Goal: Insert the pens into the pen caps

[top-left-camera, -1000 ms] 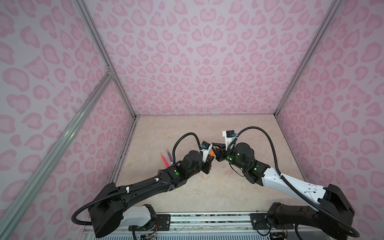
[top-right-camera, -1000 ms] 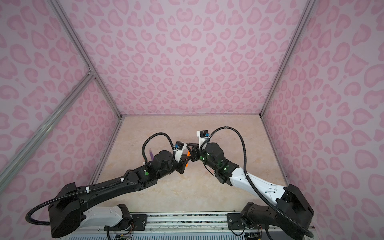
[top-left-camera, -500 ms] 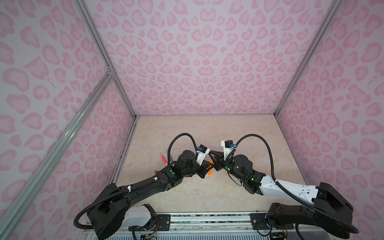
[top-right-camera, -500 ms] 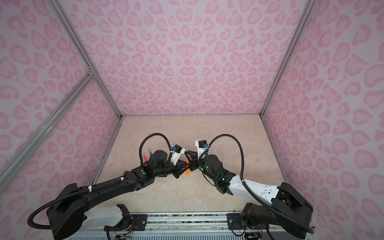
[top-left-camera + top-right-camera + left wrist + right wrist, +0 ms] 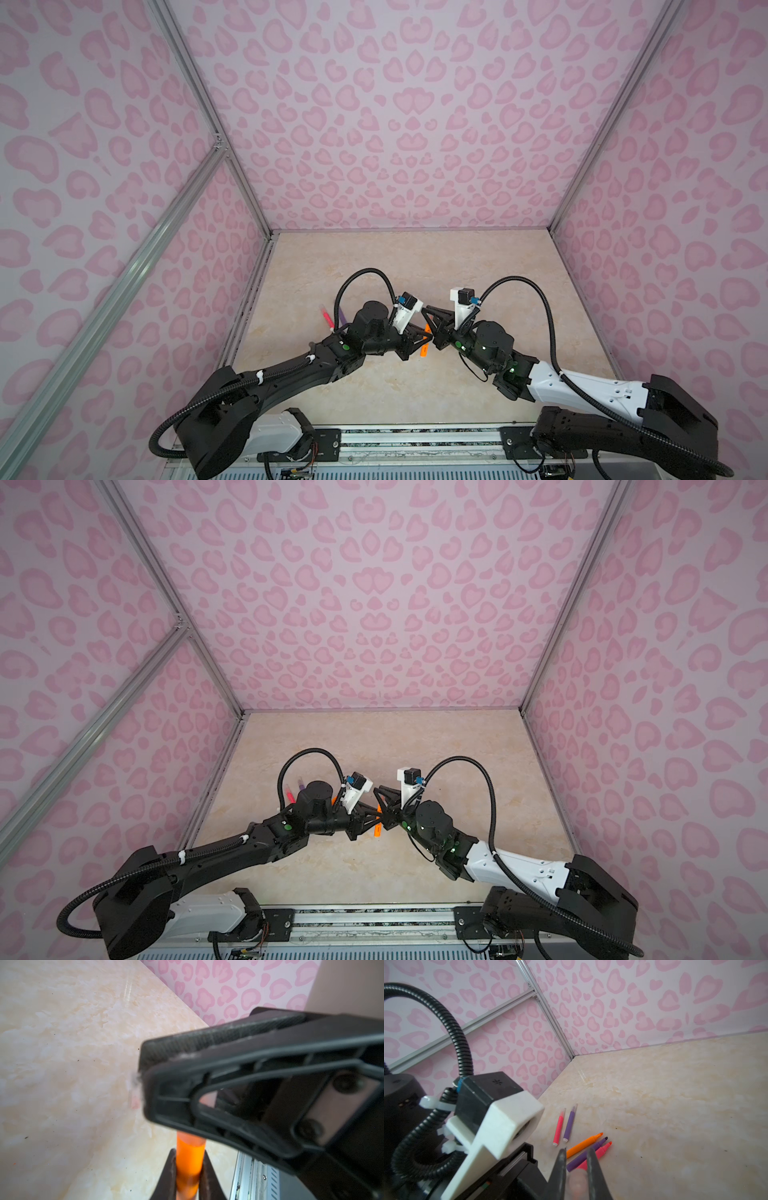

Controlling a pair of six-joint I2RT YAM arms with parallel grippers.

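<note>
My left gripper point(image 5: 189, 1164) is shut on an orange pen point(image 5: 189, 1157); the pen's far end is hidden behind the right gripper's finger point(image 5: 239, 1093). My right gripper point(image 5: 576, 1157) is shut on a clear pen cap point(image 5: 577, 1183). In both top views the two grippers meet tip to tip at mid-table, left gripper point(image 5: 417, 341) against right gripper point(image 5: 433, 332), with the orange pen point(image 5: 424, 352) showing between them. Whether the tip sits inside the cap is hidden.
On the table behind the left arm lie a capped pink pen point(image 5: 558, 1127) and a capped purple pen point(image 5: 569, 1125), then uncapped orange point(image 5: 584, 1144), purple point(image 5: 588, 1152) and pink point(image 5: 601, 1151) pens. Patterned walls point(image 5: 415, 124) close three sides; a metal rail point(image 5: 415, 436) runs along the front.
Both grippers have moved together toward the front edge and lowered, staying tip to tip with the orange pen between them. The right arm has dropped flatter.
</note>
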